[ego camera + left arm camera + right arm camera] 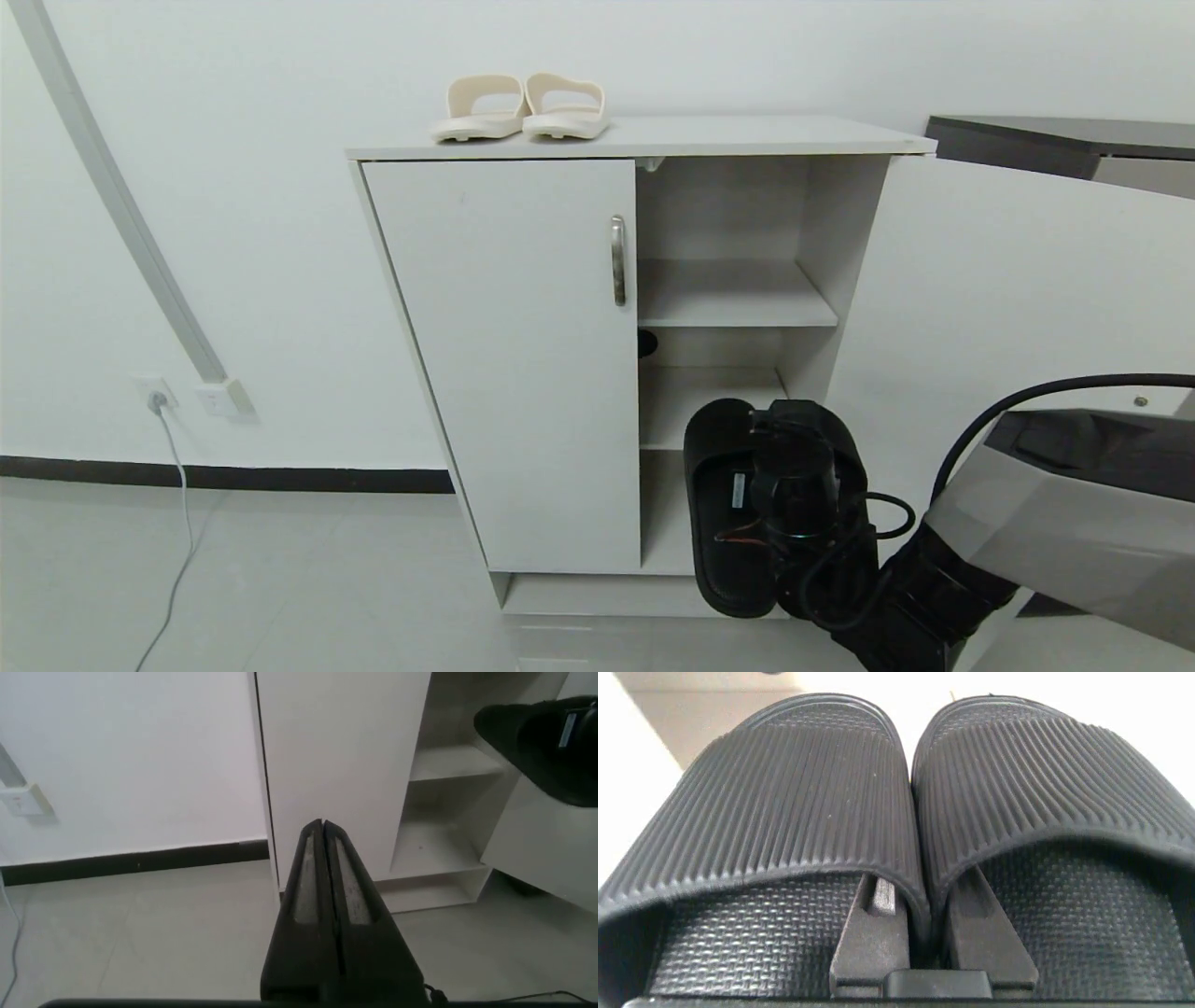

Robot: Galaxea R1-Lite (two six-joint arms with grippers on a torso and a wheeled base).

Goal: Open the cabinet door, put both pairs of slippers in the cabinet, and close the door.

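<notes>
the right gripper (924, 933) grips a pair of black slippers (724, 509) by their adjoining inner straps, holding them before the lower shelves of the white cabinet (504, 373), whose right door (1008, 299) stands open. a cream pair of slippers (523, 107) sits on the cabinet's top. the left gripper (322, 833), clenched and empty, hangs above the floor.
</notes>
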